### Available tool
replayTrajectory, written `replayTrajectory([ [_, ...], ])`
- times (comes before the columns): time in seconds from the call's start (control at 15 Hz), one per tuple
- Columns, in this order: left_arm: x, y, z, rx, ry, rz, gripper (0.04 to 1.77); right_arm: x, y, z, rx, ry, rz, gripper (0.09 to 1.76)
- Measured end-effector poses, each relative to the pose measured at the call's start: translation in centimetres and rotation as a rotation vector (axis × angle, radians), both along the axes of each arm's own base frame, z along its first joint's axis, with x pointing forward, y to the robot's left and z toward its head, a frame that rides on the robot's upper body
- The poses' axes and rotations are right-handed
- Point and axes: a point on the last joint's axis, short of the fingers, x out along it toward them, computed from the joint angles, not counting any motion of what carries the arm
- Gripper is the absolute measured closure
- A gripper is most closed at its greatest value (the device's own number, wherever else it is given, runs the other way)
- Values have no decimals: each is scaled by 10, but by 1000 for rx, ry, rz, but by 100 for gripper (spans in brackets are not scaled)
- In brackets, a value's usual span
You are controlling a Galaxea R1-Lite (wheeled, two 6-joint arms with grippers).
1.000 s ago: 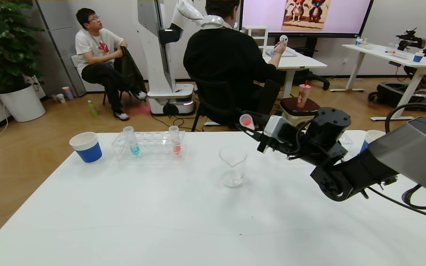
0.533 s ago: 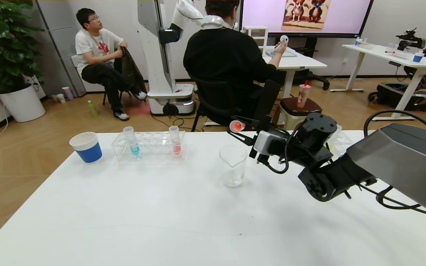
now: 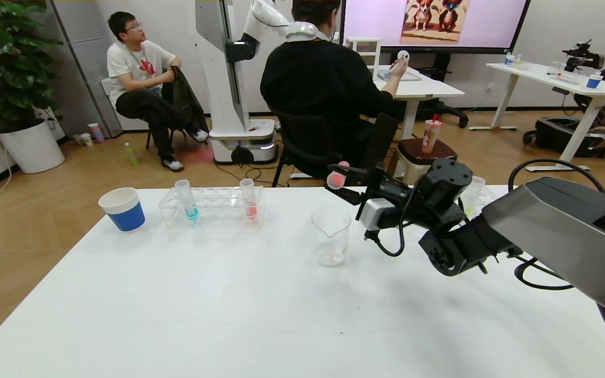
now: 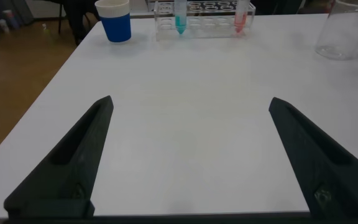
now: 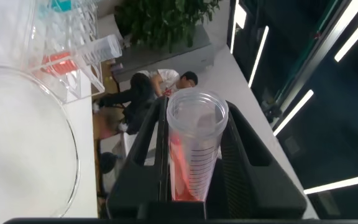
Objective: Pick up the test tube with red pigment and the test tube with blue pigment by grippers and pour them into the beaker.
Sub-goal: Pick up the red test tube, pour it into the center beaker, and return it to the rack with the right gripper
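1. The left gripper (image 4: 188,155) is nearest. It hangs low over the white table (image 3: 229,315), and its two black fingers (image 4: 73,162) are spread wide with nothing between them.
2. One clear beaker (image 3: 331,235) stands near the middle of the table. It has a tiny bit of pale red at the bottom.
3. The right gripper (image 3: 345,181) is up in the air, just behind the beaker and above it, to its right.
4. Its jaws are pressed tight on one test tube with red pigment (image 3: 337,179). The tube is tipped over on its side, with its open mouth toward the robot. Thin black measure lines show on the tube (image 5: 194,152) in the right wrist view, but no words can be read.
5. One clear rack (image 3: 212,207) stands farther back on the left, well apart from the beaker.
6. Two tubes stand upright in the rack. One is the test tube with blue pigment (image 3: 187,200), on the left side. The other is a tube with paler red liquid (image 3: 249,199), on the right side.
7. One blue-and-white paper cup (image 3: 122,209) stands just left of the rack.
8. Far behind the table there are two people (image 3: 142,79), one sitting by a big green plant (image 3: 3,58).
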Motion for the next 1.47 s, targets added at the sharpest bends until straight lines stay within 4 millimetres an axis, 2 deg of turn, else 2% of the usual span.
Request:
replayTrajectory([
  [0.53,0,0,0,0,0,0,6,7,1,-5,-57,-129,19,133],
  [0.93,0,0,0,0,0,0,6,15,-8,-8,-86,-202,22,133],
  [1.47,0,0,0,0,0,0,6,15,-4,-5,-133,-348,42,133],
])
